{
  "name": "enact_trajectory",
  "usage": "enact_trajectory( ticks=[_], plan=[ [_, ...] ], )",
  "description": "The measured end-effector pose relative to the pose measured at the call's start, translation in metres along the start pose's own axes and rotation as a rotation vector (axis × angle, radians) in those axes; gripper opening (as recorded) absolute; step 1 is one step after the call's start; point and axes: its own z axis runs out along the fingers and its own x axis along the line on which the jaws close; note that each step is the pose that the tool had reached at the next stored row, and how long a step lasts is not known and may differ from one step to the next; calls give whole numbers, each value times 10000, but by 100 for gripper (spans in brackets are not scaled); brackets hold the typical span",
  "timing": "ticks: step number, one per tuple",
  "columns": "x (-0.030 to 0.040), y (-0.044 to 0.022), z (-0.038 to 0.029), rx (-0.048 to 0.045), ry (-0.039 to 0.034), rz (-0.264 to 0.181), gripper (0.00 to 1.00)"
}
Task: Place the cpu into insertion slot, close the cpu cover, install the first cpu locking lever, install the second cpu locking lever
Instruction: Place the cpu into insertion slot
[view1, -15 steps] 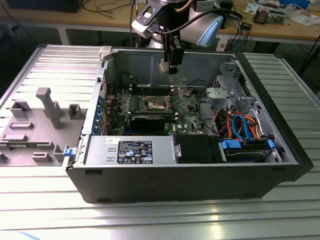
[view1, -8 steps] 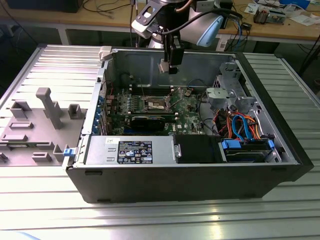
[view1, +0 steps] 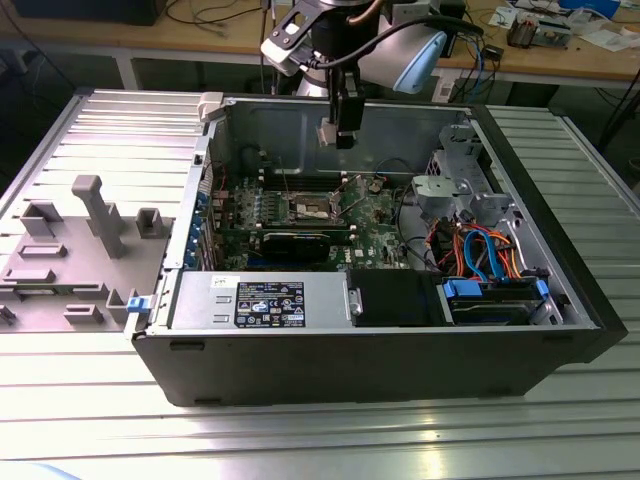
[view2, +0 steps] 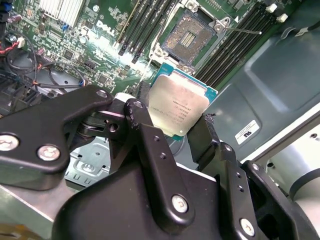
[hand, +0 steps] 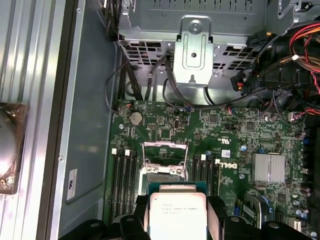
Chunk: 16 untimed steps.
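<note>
The hand (view2: 170, 122) grips the cpu (hand: 176, 212) near the uncovered insertion slot (view2: 190, 35) inside the open computer case (view1: 400, 350).

The small square silver-grey cpu (view2: 177, 107) has a dull, smooth metal top; the metal rim of the square insertion slot (view2: 190, 35) shines.

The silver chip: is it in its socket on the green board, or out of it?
Out. The chip is gripped between the black jaws above the board, and the socket beyond it is open and empty.
</note>
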Motion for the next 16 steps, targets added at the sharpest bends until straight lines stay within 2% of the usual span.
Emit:
enact_trajectory(
  ticks=[16],
  plan=[
    [1,-2,8,-2,-15,173,55]
  ],
)
